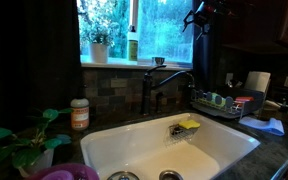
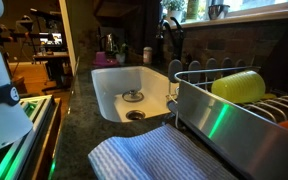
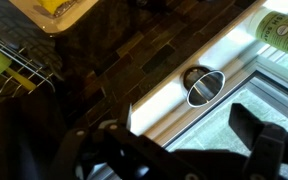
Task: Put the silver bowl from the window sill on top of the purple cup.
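Note:
The silver bowl stands upright on the window sill, small and shiny, right of a green bottle. It also shows in an exterior view and in the wrist view. My gripper hangs in the air in front of the window, above and to the right of the bowl. In the wrist view the gripper is open and empty, its dark fingers wide apart and short of the bowl. Only the rim of the purple cup shows, at the bottom edge by the sink's near corner.
A green bottle and a potted plant stand on the sill. A dark faucet rises behind the white sink. A wire caddy in the sink holds a yellow sponge. A white orange-labelled bottle stands left of the sink.

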Tool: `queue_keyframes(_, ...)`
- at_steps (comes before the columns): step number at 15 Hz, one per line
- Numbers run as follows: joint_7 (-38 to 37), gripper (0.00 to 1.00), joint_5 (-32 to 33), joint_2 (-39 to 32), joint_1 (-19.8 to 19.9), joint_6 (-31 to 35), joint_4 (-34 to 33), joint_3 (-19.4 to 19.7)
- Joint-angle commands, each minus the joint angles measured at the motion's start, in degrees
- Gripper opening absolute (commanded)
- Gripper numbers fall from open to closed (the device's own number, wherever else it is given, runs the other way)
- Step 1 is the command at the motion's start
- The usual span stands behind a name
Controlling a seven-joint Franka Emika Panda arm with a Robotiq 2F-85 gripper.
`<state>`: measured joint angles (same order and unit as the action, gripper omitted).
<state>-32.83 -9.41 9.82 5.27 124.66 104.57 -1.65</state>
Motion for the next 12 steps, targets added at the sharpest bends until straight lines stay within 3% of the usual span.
queue_keyframes(1, -6.58, 1.0, 0.18, -9.79, -0.87, -3.68, -11.44, 0.32)
queue_keyframes(6, -10.9, 1.0, -3.86, -19.13, -2.47, -3.72, -20.01, 1.01)
queue_keyframes(7, -9.74, 1.0, -1.43, -15.63, -2.63, -1.58, -15.47, 1.46)
queue_keyframes(12, -12.53, 1.0, -1.69, -19.86, -3.21, -1.99, -19.61, 1.92)
